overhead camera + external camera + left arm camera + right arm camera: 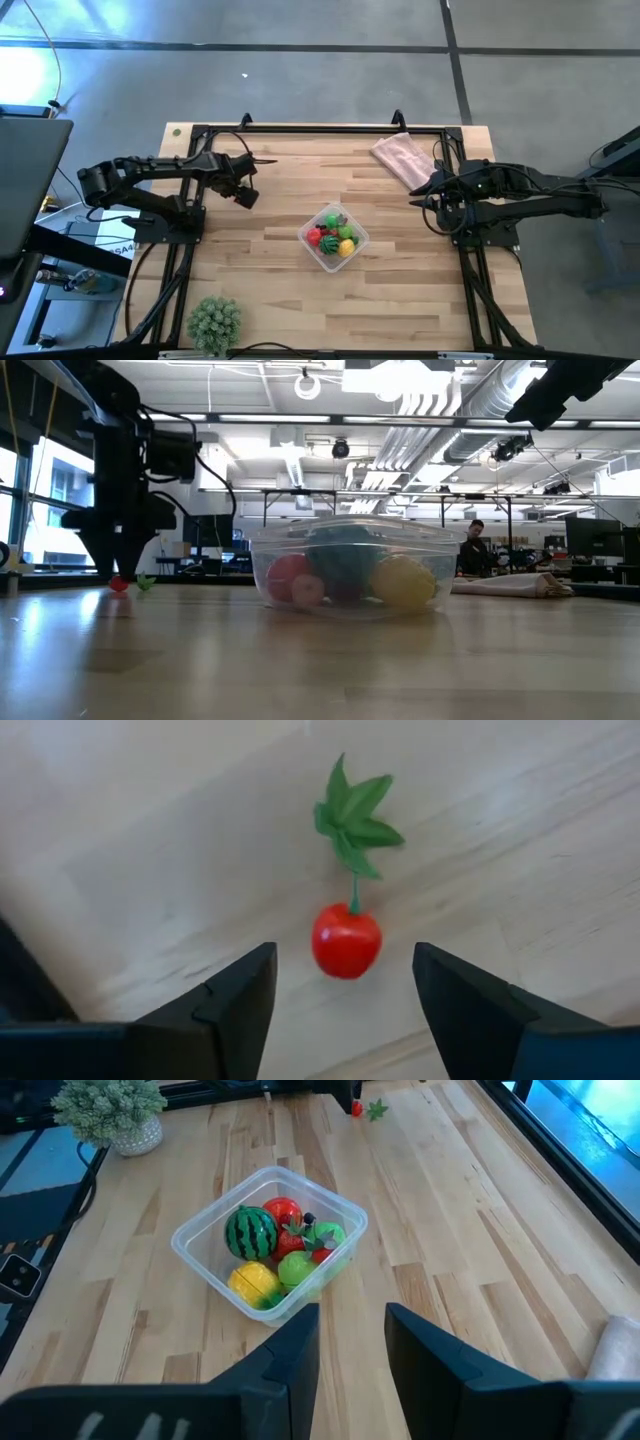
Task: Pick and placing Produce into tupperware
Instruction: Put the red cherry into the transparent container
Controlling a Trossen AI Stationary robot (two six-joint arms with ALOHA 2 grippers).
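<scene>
A small red toy cherry (346,941) with a green stem and leaf (354,815) lies on the wooden table. My left gripper (343,988) is open and hangs just above it, one finger on either side, not touching. The low view shows the cherry (119,584) below that gripper (118,563). The clear tupperware (333,237) stands mid-table and holds a striped watermelon (249,1233), a yellow piece (253,1283), red pieces and green pieces. My right gripper (352,1330) is open and waits over the table's right side (420,196), pointing toward the tupperware (270,1245).
A folded pink cloth (405,158) lies near the far right corner. A spiky pale-green ball plant (215,320) stands at the near left edge. Black frame rails (320,130) border the table. A person (475,545) shows far off in the room behind.
</scene>
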